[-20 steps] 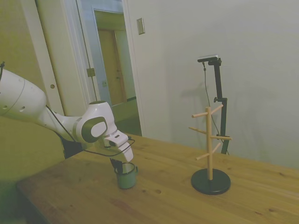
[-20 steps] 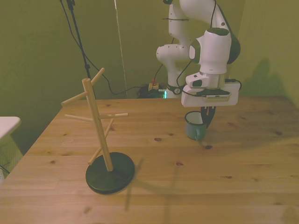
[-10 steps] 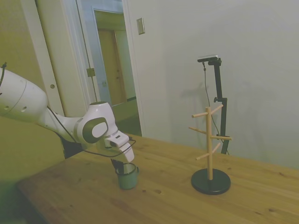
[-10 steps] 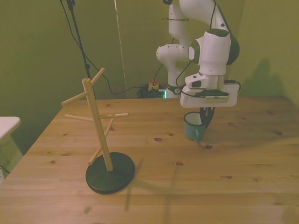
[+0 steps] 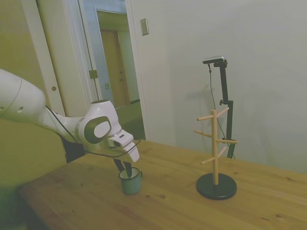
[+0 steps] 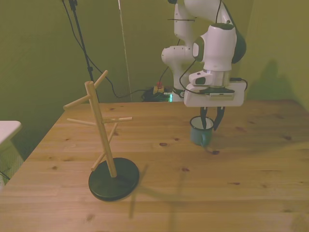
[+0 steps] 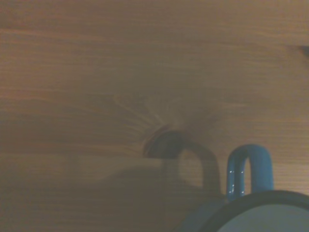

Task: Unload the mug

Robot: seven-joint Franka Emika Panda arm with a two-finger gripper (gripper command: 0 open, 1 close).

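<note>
No readable writing, brand mark or label on any surface in the three views; the mug's wall and the arm's white shells show none at this size.

Mug [image 6: 200,132]: small, teal-blue, enamel look, thin darker rim, pale inside. Stands upright on the desk [image 6: 193,193], mouth up. In the wrist view the mug [image 7: 251,212] shows only part of its rim and its small blue loop handle, with two bright glints on the handle; handle shadow falls on the wood beside it, near a dark knot in the grain. Side view: mug [image 5: 130,180] sits on the desk's near-left part, well apart from the peg stand.

Gripper [image 6: 211,117]: hangs right above the mug, dark fingers [image 6: 218,118] pointing down. In the front view the fingers stand spread, one inside the mug's mouth, the other outside the rim's right side, tips about level with the rim. Whether either one touches the mug cannot be told. Side view: gripper [image 5: 123,167] at the mug's rim on the arm's side, tips low by the mouth.

Peg stand [image 6: 107,145]: pale wooden post with slanted pegs, round black base, upright on the desk toward the front view's left. Pegs bare. In the side view the peg stand [image 5: 215,158] stands right of the mug.

Desk: wood planks, visible knots.
</note>
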